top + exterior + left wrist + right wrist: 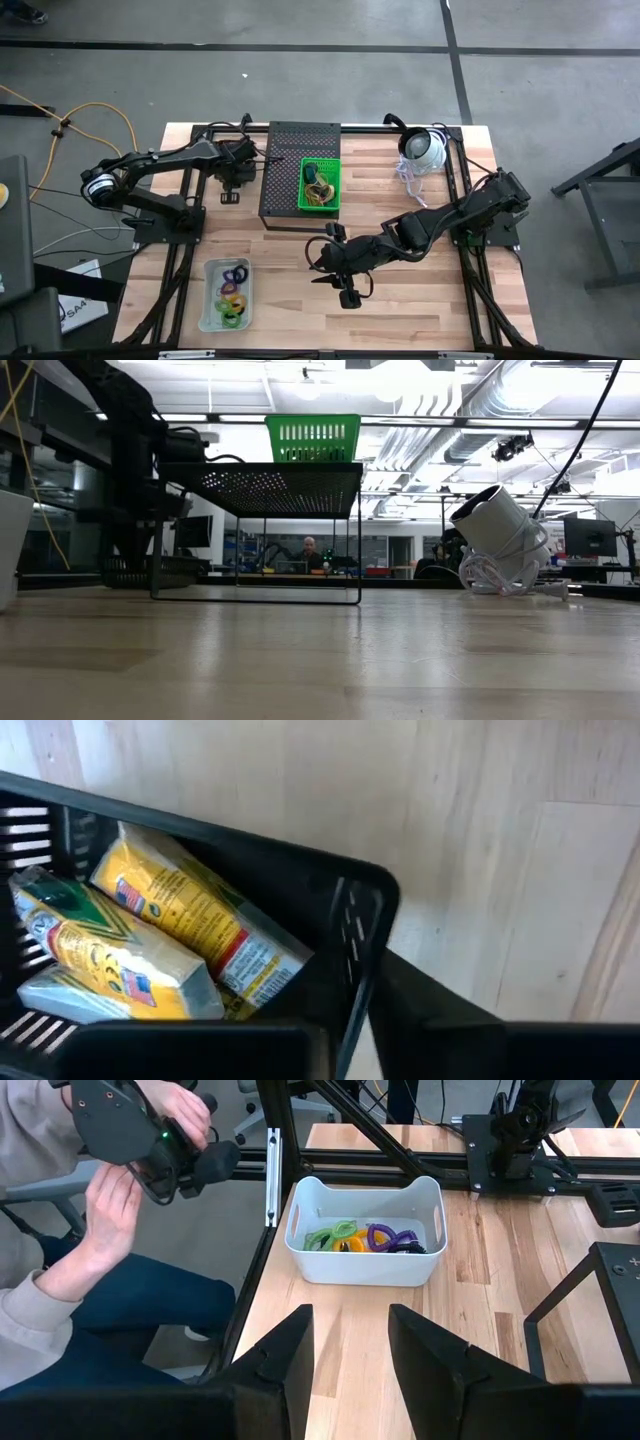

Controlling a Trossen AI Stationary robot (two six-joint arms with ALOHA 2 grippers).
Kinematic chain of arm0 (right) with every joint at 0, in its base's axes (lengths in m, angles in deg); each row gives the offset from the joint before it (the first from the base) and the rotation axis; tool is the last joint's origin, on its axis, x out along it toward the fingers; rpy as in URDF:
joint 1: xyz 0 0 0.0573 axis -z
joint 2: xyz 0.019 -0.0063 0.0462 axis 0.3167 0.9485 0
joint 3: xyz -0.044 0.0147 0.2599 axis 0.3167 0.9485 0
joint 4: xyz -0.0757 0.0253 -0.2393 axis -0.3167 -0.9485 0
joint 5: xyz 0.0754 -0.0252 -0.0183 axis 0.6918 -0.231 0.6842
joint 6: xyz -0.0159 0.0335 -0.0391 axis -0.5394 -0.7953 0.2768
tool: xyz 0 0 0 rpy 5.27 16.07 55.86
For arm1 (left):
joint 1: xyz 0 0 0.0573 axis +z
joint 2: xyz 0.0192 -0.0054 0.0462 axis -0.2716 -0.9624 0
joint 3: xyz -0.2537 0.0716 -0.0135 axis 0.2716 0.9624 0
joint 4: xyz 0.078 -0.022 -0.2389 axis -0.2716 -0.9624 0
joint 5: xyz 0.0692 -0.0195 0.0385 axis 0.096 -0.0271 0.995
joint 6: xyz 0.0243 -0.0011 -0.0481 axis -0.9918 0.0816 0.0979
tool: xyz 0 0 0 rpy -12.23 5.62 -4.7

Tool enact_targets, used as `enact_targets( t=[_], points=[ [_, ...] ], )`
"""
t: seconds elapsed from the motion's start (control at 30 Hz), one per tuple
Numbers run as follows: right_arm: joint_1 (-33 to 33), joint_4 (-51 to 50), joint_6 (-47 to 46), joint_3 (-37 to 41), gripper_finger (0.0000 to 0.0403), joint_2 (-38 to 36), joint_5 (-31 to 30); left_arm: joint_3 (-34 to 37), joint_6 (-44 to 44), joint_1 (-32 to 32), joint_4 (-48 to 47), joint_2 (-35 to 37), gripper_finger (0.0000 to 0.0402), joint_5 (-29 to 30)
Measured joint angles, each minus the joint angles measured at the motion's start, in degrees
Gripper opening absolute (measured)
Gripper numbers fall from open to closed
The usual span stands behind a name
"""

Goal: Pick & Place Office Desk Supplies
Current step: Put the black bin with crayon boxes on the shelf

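Note:
Yellow-and-white packets (170, 935) lie in a small black basket (365, 910), which stands on the table at the far left (231, 195). My left gripper (237, 172) hangs just over this basket, pointing steeply down. Coloured loops (365, 1237) lie in a white bin (365, 1265) near the table's front left (226, 293). My right gripper (350, 1360) hovers above the table's middle front (335, 275), open with nothing between its fingers, facing the white bin.
A black mesh stand (285, 170) at the far middle carries a green basket (320, 185) with small items in it. A white dome device (425, 150) with a cable lies far right. A person's hands (110, 1210) hold a controller beyond the table's front edge.

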Motion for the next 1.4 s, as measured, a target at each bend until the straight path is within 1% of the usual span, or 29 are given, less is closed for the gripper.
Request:
enact_targets(
  t=[0.07, 0.1, 0.47, 0.63, 0.83, 1.07, 1.17, 1.23, 1.4],
  points=[
    [0.01, 0.0, 0.0, 0.0, 0.012, 0.0, 0.0, 0.0, 0.64, -0.01, -0.03, 0.0, 0.0012, 0.07],
    [0.01, -0.01, 0.0, 0.0, 0.012, 0.0, 0.0, 0.0, 1.13, -0.02, -0.08, 0.0, 0.0008, 0.14],
    [0.0, 0.0, 0.0, 0.0, 0.012, 0.0, 0.0, -0.01, 2.66, -0.02, -0.18, 0.1, 0.0004, 0.89],
    [0.02, -0.02, 0.0, 0.0, 0.012, 0.0, 0.0, -0.95, 3.15, -0.02, -0.64, 2.28, 0.0003, 1.31],
    [0.01, -0.01, 0.0, 0.0, 0.012, 0.0, 0.0, -5.95, 3.14, -0.02, -3.95, 6.62, 0.0002, 1.05],
    [0.02, 0.0, 0.0, 0.0, 0.012, 0.0, 0.0, -15.36, 7.25, -1.59, -14.12, 9.11, 0.0002, 1.2],
    [0.01, -0.02, 0.0, 0.0, 0.012, 0.0, 0.0, -18.15, 8.15, -2.95, -17.4, 9.22, 0.0002, 1.26],
    [0.02, -0.02, 0.0, 0.0, 0.012, 0.0, 0.0, -19.37, 8.98, -3.77, -19.28, 9.22, 0.0002, 1.43],
    [0.02, 0.0, 0.0, 0.0, 0.012, 0.0, 0.0, -19.74, 10.32, -5.73, -20.86, 9.22, 0.0002, 2.22]
  ],
)
